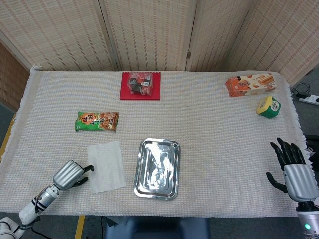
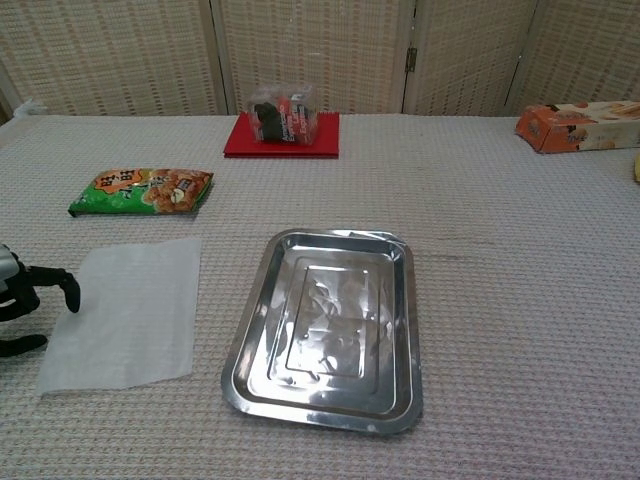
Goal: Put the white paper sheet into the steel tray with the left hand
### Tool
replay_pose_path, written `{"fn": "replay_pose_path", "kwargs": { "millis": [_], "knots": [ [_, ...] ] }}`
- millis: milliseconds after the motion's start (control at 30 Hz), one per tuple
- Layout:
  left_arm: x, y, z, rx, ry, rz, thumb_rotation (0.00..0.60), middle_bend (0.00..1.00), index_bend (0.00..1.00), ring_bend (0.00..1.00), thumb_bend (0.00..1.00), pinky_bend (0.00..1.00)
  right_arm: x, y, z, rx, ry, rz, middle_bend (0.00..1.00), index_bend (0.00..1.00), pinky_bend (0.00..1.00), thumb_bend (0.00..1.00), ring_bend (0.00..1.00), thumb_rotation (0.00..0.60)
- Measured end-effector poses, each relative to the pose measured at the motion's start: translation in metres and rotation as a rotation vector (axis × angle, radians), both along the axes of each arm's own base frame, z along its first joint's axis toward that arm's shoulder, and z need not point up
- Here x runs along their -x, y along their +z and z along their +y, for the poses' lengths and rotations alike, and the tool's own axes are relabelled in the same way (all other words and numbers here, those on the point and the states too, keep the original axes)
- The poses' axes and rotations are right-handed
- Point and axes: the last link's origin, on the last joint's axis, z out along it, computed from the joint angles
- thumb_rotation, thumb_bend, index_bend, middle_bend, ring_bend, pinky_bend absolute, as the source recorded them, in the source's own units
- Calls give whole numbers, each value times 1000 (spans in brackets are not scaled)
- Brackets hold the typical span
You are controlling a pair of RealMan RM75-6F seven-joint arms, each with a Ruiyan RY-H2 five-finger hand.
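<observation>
The white paper sheet (image 1: 106, 167) lies flat on the cloth, left of the steel tray (image 1: 139, 172), which holds nothing. In the chest view the paper sheet (image 2: 125, 312) sits apart from the tray (image 2: 250, 330) by a narrow strip of cloth. My left hand (image 1: 70, 175) is at the sheet's left edge near the table's front, fingers curved and apart, holding nothing. Its dark fingertips (image 2: 68, 292) hover beside the paper's left border; the left hand (image 2: 18, 300) is cut off by the frame. My right hand (image 1: 294, 172) stands at the far right edge, fingers spread and empty.
A green snack bag (image 1: 97, 121) lies behind the paper. A red mat with a wrapped packet (image 1: 140, 84) is at the back centre. An orange box (image 1: 250, 84) and a green-yellow carton (image 1: 268, 106) sit at the back right.
</observation>
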Motion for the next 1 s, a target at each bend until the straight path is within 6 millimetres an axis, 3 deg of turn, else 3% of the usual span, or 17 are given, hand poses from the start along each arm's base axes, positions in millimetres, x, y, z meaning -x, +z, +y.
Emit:
{"fn": "replay_pose_path", "kwargs": {
  "millis": [233, 400, 500, 667, 867, 1000],
  "knots": [
    [-24, -23, 4, 22, -49, -76, 600, 1000, 464, 1000, 357, 1000, -1, -2, 0, -10, -1, -1, 0, 0, 0, 365, 0, 600],
    [-38, -34, 12, 29, -73, -104, 600, 1000, 653, 1000, 366, 1000, -1, -1, 1, -11, 0, -5, 0, 0, 0, 364, 0, 600],
    [-40, -36, 14, 27, -80, -105, 600, 1000, 682, 1000, 423, 1000, -1, 1, 2, -11, -1, -8, 0, 0, 0, 365, 0, 600],
    [-39, -35, 14, 19, -79, -97, 600, 1000, 689, 1000, 548, 1000, -1, 0, 2, -17, -3, -8, 0, 0, 0, 365, 0, 600],
    [-39, -26, 15, -9, -110, -87, 600, 1000, 715, 1000, 564, 1000, -1, 0, 2, -20, -4, -8, 0, 0, 0, 365, 0, 600],
    [-41, -10, 18, -62, -173, -74, 600, 1000, 711, 1000, 564, 1000, -1, 0, 2, -26, -4, -10, 0, 0, 0, 365, 0, 600]
  ]
}}
